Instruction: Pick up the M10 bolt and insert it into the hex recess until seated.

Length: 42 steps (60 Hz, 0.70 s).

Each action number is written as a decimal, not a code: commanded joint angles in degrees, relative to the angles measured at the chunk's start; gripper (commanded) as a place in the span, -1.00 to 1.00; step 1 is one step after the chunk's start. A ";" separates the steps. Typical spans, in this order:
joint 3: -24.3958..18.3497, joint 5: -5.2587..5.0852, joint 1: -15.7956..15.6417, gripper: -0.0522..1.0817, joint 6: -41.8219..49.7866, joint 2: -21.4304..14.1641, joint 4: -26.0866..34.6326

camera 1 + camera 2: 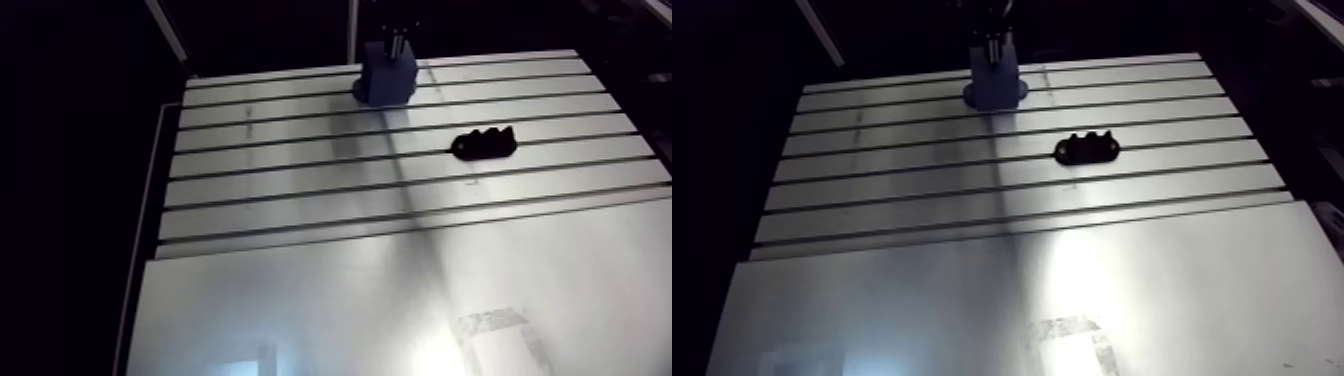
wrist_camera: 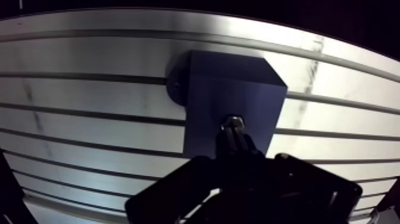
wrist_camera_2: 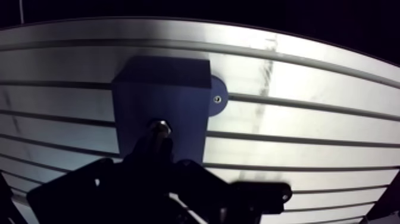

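We start at the gripper (image 2: 233,136): in the wrist view its two dark fingers stand narrow, pinched together on the M10 bolt (image 2: 232,123), whose bright metal end shows just past their tips. The bolt sits right over the top face of the blue block (image 2: 235,89). The arm view agrees, with the gripper down on top of the block at the far side of the table (image 1: 300,200).

The hex recess itself we cannot see, because the bolt and fingers cover the spot. We also cannot tell whether the bolt has entered or only rests on the face.

We see a few risks from here. If the bolt's flats are turned off from the recess, a push down would jam it on the rim, not seat it. A tilted bolt could wedge partway. Too much force might make it slip in the fingers, and letting go early could leave it leaning or let it roll into a slot.

The block looks fixed, which helps: a round foot with a small screw (image 3: 218,99) pokes out at its side.

Further out, a black holder (image 1: 483,145) with notches along its top lies on the table, well apart from the block. The table is bare aluminium with long dark slots, then a plain sheet nearer us with a strong glare (image 1: 440,350) on it. Beyond the edges everything is dark.
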State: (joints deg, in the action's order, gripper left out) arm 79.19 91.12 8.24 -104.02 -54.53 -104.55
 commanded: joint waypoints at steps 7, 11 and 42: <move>-0.06 0.06 0.03 0.99 -0.09 0.26 0.00; -0.05 -0.01 0.03 0.99 -0.09 0.26 0.00; -0.74 -0.02 0.12 0.99 -0.69 -0.23 0.94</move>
State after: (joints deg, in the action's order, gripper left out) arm 78.95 91.10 8.32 -104.25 -54.37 -104.29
